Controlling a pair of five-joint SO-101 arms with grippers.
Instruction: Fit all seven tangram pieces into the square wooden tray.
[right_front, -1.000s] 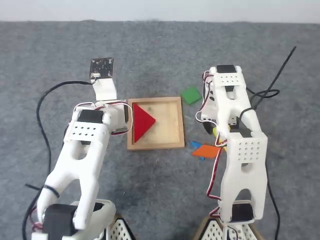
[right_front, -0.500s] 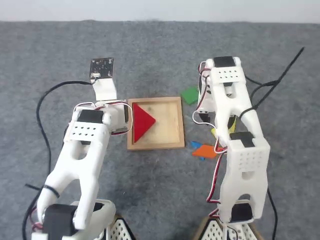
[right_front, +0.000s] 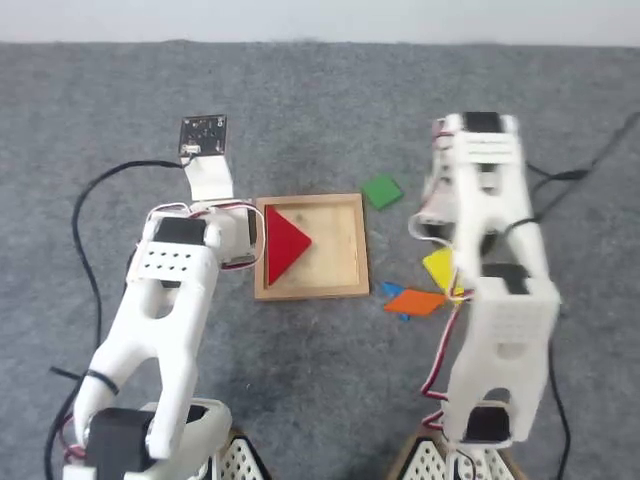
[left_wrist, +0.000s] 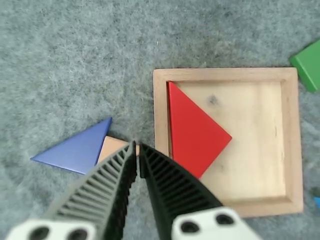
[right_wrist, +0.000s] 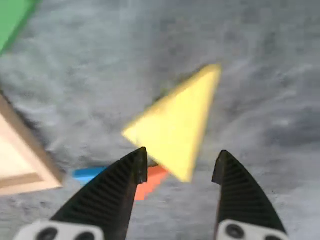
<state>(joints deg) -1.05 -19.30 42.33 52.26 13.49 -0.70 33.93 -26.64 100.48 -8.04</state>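
- Tray (right_front: 310, 291) holds the red triangle (right_front: 285, 243) in its 9 o'clock half.
- Left gripper (left_wrist: 136, 150): jaws closed, holding nothing, at the tray's 9 o'clock rim.
- Right gripper (right_wrist: 180, 159): jaws wide, over the yellow triangle (right_wrist: 175, 131), at 3 o'clock from the tray.

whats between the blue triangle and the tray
A pale tan piece lies against the blue triangle, then grey carpet runs up to the tray. The left gripper hangs shut over that spot, seen in the left wrist view.

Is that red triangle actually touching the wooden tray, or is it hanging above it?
Touching. The left wrist view shows the red triangle lying flat on the floor of the wooden tray, its long edge against one inner wall.
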